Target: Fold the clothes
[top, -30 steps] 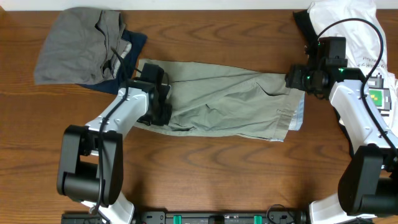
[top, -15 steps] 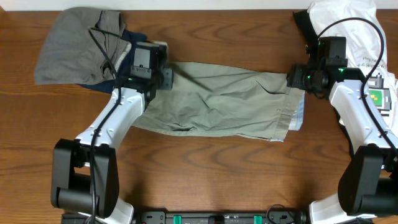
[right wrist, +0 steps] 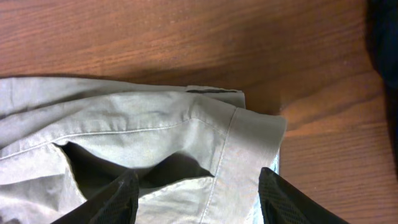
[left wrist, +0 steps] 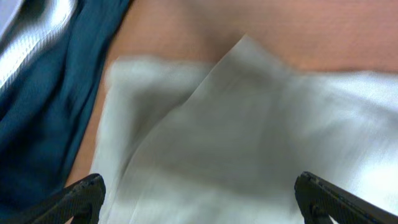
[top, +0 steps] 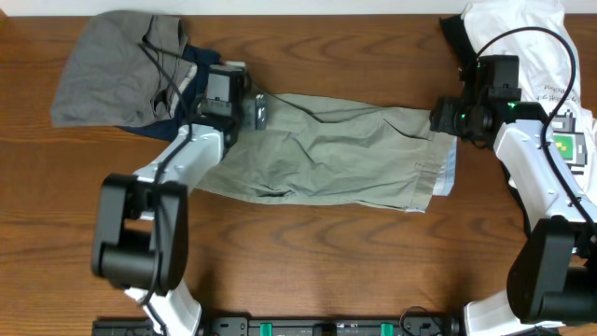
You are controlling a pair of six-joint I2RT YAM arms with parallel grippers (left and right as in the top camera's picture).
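My left gripper (left wrist: pixel 199 200) hangs wide open and empty over the far-left corner of the khaki shorts (top: pixel 336 154), which lie spread mid-table (top: pixel 326 266). My right gripper (right wrist: pixel 200 198), half open, straddles their right hem, gripping nothing I can see, waiting above that end.

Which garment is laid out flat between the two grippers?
The khaki-olive shorts, stretched out in the middle. The grey piece lies bunched over the navy piece at far left, and the white tee is heaped at far right.
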